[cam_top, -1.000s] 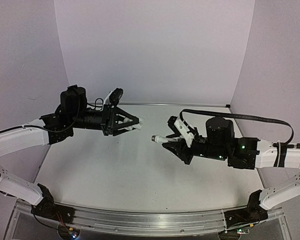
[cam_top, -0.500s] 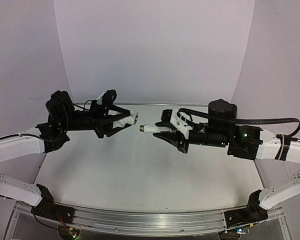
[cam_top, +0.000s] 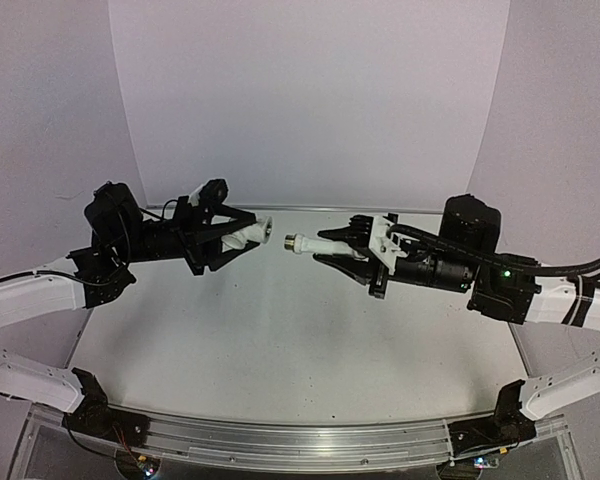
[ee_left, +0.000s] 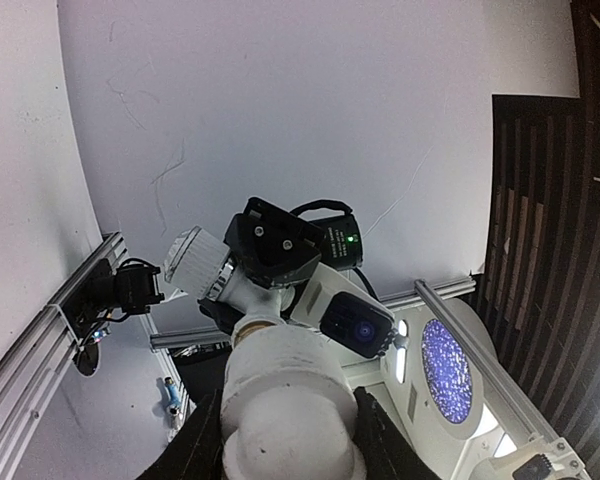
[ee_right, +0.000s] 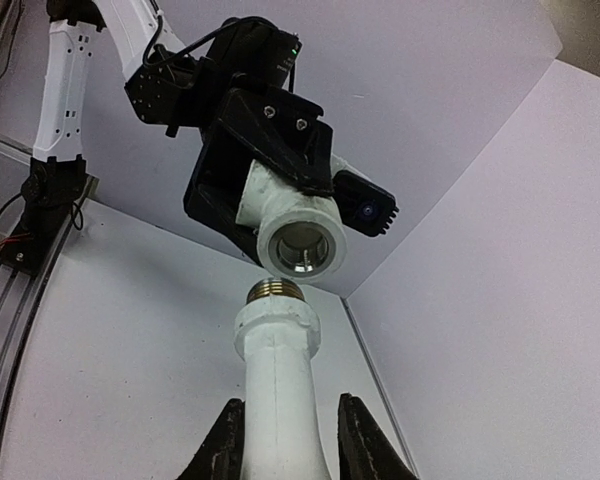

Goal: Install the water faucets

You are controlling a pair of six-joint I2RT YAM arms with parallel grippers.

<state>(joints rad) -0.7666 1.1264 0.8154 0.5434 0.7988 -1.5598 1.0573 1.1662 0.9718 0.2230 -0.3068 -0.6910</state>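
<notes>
The elbow fitting point(cam_top: 248, 236) sits left of the tap point(cam_top: 315, 243), just apart.

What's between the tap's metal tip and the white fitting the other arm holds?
Nothing: just open air between tap and fitting, clearest in the top external view.

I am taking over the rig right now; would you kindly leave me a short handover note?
Left gripper: shut on the elbow fitting, held in the air, socket facing the tap.
Right gripper: shut on the tap, threaded end pointing at the socket.
Done: both parts picked up and roughly lined up, a small gap between them.
Left: close the gap and screw the thread into the socket.
</notes>
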